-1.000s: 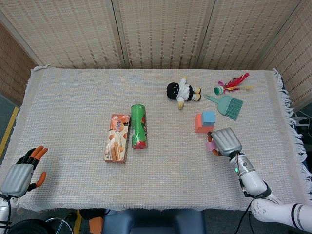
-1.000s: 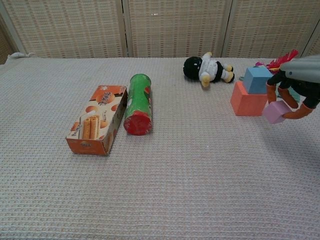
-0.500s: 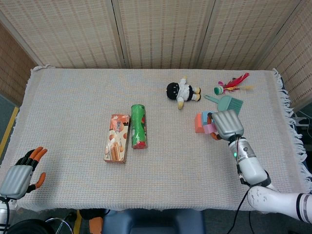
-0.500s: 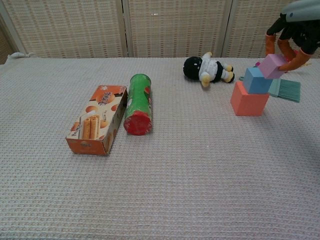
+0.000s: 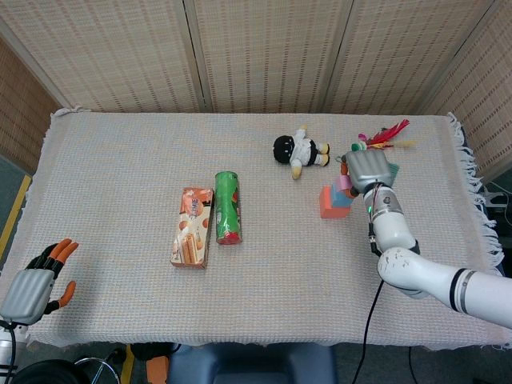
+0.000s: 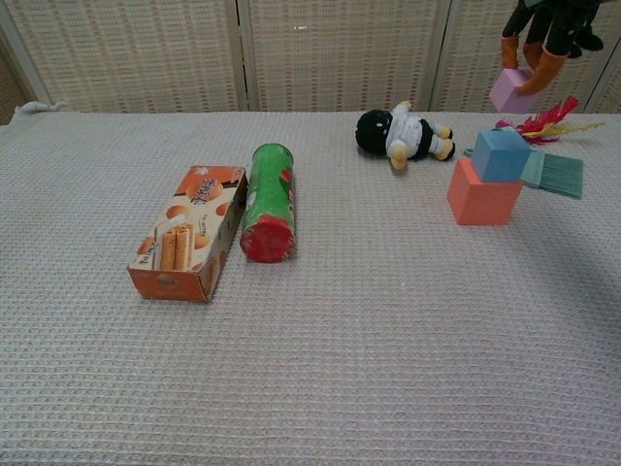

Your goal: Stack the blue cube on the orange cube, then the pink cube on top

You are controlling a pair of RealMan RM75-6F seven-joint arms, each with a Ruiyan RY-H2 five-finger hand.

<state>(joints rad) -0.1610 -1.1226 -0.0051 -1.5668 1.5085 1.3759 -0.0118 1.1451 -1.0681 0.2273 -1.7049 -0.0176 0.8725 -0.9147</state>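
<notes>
The orange cube rests on the cloth at the right, with the blue cube on top of it, set toward its right edge. My right hand hangs in the air above the stack and pinches the pink cube between its fingertips, well clear of the blue cube. In the head view the hand covers most of the pink cube. My left hand rests off the table's near-left corner, fingers apart and holding nothing.
A black and white doll lies left of the stack. A teal brush and a feather toy lie just behind and right of it. A green can and a snack box lie mid-table.
My right hand has carried the pink cube up from a spot in the air beside the orange cube to a spot high above the blue cube. The left hand has stayed put.
</notes>
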